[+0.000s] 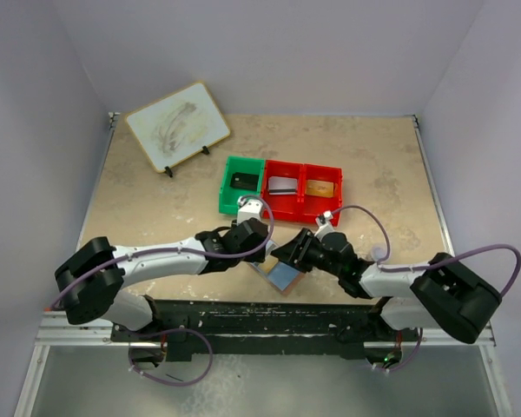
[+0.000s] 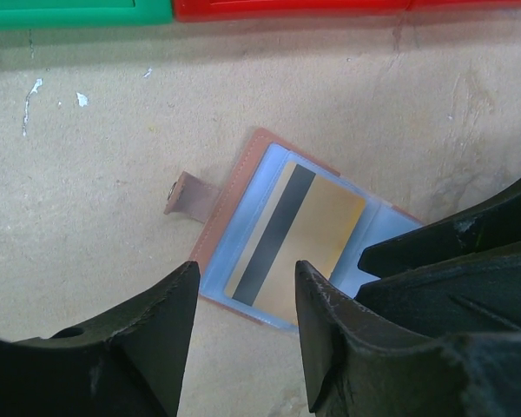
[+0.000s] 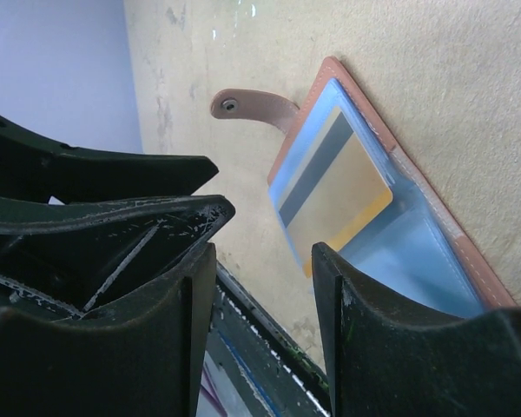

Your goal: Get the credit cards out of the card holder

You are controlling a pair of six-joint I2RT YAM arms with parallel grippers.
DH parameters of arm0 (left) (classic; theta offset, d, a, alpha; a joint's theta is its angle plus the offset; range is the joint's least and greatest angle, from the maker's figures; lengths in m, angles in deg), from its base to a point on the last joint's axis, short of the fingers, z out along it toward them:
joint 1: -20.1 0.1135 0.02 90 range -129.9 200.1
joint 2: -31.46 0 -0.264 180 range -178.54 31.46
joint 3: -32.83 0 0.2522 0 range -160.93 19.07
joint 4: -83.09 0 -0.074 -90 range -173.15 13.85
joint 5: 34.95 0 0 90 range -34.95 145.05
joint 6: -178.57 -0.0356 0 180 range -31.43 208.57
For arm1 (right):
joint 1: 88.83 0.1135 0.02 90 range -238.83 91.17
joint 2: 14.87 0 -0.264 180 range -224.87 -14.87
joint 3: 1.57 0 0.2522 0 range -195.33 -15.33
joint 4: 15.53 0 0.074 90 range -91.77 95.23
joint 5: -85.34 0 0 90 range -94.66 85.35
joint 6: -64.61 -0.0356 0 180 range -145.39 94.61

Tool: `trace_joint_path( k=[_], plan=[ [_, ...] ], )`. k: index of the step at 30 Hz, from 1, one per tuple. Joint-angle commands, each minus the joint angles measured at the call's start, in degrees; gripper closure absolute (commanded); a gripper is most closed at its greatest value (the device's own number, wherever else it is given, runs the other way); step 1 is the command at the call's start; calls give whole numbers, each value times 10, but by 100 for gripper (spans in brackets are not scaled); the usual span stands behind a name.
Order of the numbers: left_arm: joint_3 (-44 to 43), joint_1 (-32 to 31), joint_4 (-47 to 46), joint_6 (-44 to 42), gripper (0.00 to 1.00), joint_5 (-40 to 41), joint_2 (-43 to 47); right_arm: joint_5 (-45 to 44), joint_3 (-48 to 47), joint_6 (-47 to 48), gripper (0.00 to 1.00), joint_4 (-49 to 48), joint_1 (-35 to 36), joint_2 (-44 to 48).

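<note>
The tan-pink card holder [image 1: 285, 278] lies open and flat on the table near the front edge, between my two grippers. Its pale blue inner panels [image 2: 250, 228] face up, and its snap strap [image 2: 189, 196] sticks out to the left. One credit card [image 2: 317, 236], gold with a dark stripe, sits in the left panel's pocket and also shows in the right wrist view [image 3: 340, 187]. My left gripper [image 2: 247, 291] hovers open over the holder's near left corner with nothing between its fingers. My right gripper [image 3: 262, 261] is open and empty over the holder's [image 3: 417, 256] right half.
A green bin [image 1: 227, 193] and a red two-compartment bin [image 1: 301, 169] stand just behind the holder, each compartment with a card in it. A white board [image 1: 178, 126] on small feet leans at the back left. The table's front rail [image 3: 269, 347] runs close to the holder.
</note>
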Motion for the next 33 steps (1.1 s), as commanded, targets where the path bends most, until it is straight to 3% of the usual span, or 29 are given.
trace_joint_path(
  k=[1, 23, 33],
  plan=[
    [-32, 3, -13, 0, 55, -3, -10, 19, 12, -12, 49, -81, 2, -16],
    [-42, 3, -13, 30, 73, -20, -110, 1, 57, -61, 63, -220, 2, -168],
    [-30, 4, -6, 34, 80, -21, -112, 9, 67, -71, 77, -322, 2, -229]
  ],
)
